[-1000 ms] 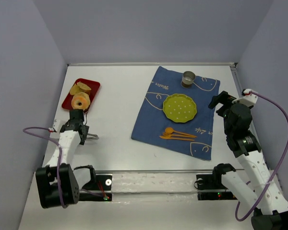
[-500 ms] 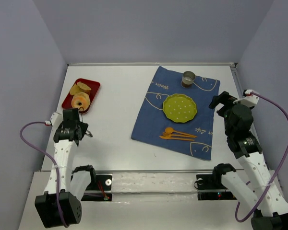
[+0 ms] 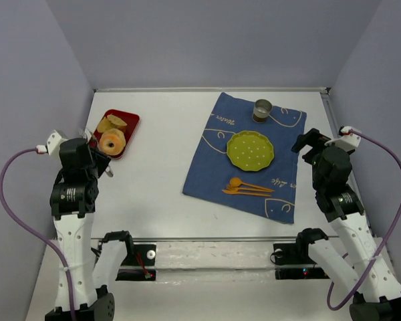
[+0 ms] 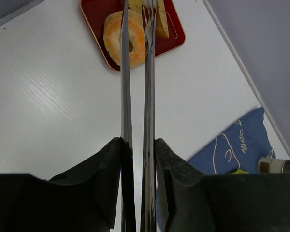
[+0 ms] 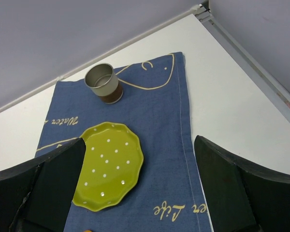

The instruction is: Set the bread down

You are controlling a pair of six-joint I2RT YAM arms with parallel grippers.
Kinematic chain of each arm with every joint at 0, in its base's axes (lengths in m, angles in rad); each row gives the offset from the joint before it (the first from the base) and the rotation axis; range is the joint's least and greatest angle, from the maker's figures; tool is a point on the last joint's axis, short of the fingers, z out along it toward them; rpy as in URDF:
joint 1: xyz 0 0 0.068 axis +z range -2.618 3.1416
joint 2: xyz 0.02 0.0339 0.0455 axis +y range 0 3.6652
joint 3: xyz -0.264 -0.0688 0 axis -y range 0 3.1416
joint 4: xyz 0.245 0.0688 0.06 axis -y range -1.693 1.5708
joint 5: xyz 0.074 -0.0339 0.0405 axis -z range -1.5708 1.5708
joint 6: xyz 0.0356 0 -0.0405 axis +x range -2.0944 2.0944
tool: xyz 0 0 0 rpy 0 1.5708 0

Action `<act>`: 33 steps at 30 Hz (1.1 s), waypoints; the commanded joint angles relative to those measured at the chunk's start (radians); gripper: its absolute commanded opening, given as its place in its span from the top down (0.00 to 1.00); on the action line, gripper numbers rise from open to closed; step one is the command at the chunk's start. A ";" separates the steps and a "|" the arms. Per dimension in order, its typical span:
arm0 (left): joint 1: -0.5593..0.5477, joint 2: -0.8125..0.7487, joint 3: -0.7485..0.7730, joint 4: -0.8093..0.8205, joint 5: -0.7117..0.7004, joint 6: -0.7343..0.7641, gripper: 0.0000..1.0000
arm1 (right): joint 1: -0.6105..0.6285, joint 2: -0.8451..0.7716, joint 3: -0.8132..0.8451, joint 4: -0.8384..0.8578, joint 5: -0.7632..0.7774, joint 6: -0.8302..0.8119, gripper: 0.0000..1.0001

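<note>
Your left gripper (image 4: 137, 145) is loosely holding a pair of metal tongs (image 4: 149, 87). Its two black fingers hold the blades a little apart, so they run almost parallel with a clear gap between them. In the left wrist view the tongs reach away from the gripper toward the far-left part of the white table (image 3: 154, 167), and their tips lie across the bread (image 4: 113, 36). These views don't let you tell whether the tips touch it or hang above it.

The bread, an orange-golden ring, lies flat at the near end of the red tray (image 3: 132, 122), at the far left of the table. A paler tan piece (image 3: 113, 123) lies just beyond it in the same tray; whether the two touch you cannot tell. In the top view the left arm's wrist is just near of the tray.

Your right gripper (image 5: 139, 142) stands wide open with nothing between its fingers, by the right edge of the blue cloth (image 3: 214, 167). The green dotted plate (image 3: 250, 149) sits around the middle of that cloth. A small metal cup (image 3: 262, 110) stands toward its far edge. An orange spoon and fork (image 3: 247, 188) lie side by side just near of the plate. The bread and the plate are well apart, with white table between them.
</note>
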 commanded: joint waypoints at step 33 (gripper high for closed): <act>-0.120 0.403 0.155 -0.028 0.128 0.315 0.52 | 0.007 0.019 -0.011 0.066 0.102 -0.025 0.00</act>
